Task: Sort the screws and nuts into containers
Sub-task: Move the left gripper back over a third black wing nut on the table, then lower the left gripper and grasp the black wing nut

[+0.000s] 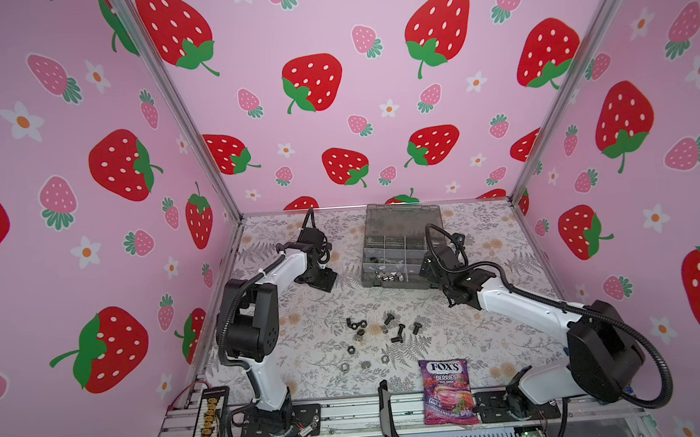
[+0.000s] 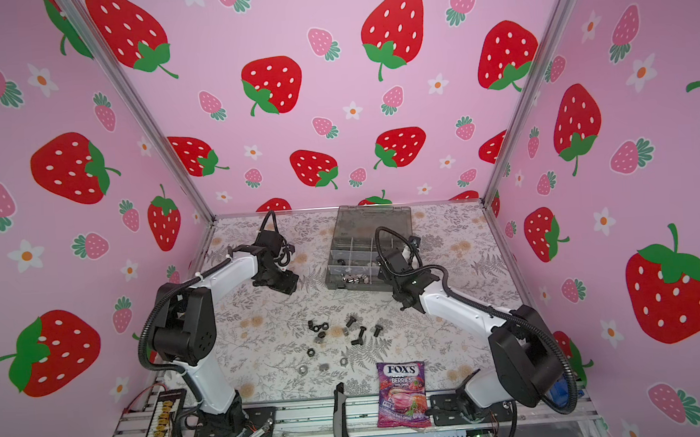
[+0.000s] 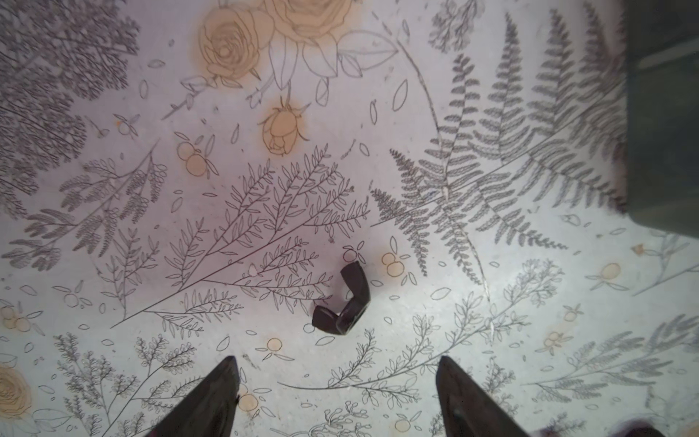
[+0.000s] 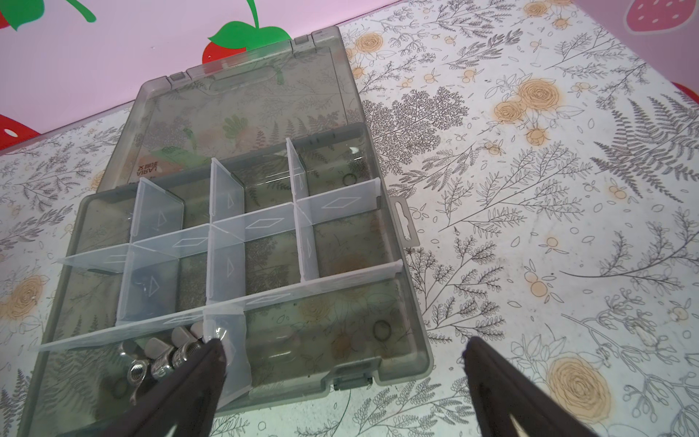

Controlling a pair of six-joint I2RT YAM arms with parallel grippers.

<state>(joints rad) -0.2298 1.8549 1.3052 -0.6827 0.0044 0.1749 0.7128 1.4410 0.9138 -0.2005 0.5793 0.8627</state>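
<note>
A small black winged nut (image 3: 344, 302) lies on the flowered table just beyond my left gripper (image 3: 336, 363), whose jaws stand open and apart from it. In both top views the left gripper (image 1: 316, 277) hovers left of the grey organiser box (image 1: 402, 245). Loose black and silver nuts (image 1: 357, 324) and three black screws (image 1: 399, 333) lie mid-table. My right gripper (image 4: 342, 348) is open and empty over the box's near right corner (image 4: 416, 302). Silver winged nuts (image 4: 159, 359) sit in its near left compartment.
A purple candy bag (image 1: 448, 390) and a utility knife (image 1: 386, 408) lie at the table's front edge. A black strip device (image 1: 208, 415) sits front left. The box lid (image 4: 246, 98) lies open flat toward the back wall. Pink walls enclose three sides.
</note>
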